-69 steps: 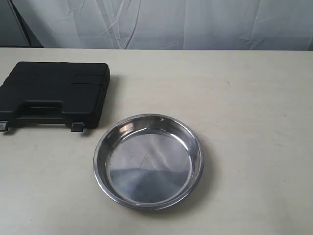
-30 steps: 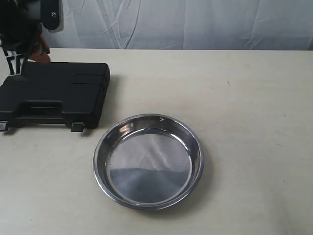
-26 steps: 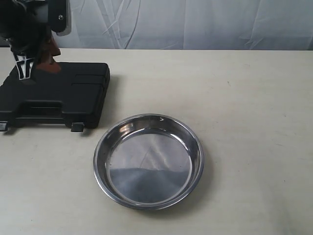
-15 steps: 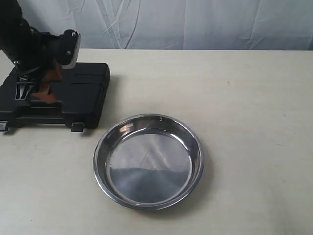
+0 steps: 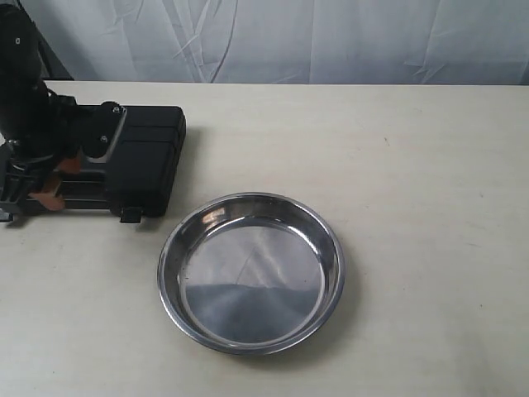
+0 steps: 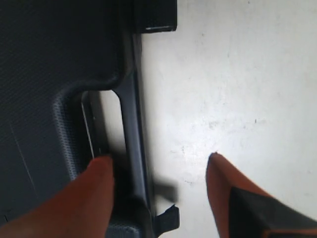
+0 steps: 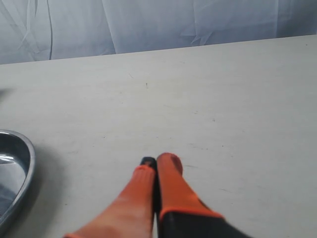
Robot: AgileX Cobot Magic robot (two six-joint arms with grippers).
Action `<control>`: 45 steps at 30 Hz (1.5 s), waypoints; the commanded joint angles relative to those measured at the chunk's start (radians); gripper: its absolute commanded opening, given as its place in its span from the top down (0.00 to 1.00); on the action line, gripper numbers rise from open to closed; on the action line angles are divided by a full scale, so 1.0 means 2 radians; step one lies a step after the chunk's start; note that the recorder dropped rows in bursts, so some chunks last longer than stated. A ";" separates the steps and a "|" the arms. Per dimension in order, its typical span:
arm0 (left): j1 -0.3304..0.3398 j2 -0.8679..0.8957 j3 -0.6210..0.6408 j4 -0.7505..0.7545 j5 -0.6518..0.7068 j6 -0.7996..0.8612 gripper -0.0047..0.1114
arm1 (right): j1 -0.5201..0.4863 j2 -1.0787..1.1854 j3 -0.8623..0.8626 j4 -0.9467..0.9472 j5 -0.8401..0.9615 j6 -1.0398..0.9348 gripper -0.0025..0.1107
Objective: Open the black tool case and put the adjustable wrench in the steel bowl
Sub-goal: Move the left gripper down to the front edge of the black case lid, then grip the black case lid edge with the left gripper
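The black tool case lies shut at the table's left, its handle edge facing the front. My left gripper is low over that front edge. In the left wrist view the left gripper is open, with one orange finger over the case by the handle and the other finger over bare table. The steel bowl sits empty just right of the case. The adjustable wrench is hidden. My right gripper is shut on nothing above the table, with the bowl's rim off to one side.
Two latches show on the case's front edge, one beyond the handle and one between my fingers. A latch also shows in the exterior view. Pale tabletop stretches right of the bowl. A white cloth hangs behind.
The left arm came into view from the upper left, swept down across the case lid and now sits at its front handle edge. Case and bowl have not moved.
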 commanded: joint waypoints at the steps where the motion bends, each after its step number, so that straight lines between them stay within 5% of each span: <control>1: -0.001 0.002 0.015 0.008 -0.044 -0.003 0.50 | -0.002 -0.003 -0.001 0.000 -0.008 -0.002 0.98; 45: -0.001 0.059 0.016 -0.026 -0.115 -0.007 0.54 | -0.002 -0.003 -0.001 0.000 -0.007 -0.002 0.98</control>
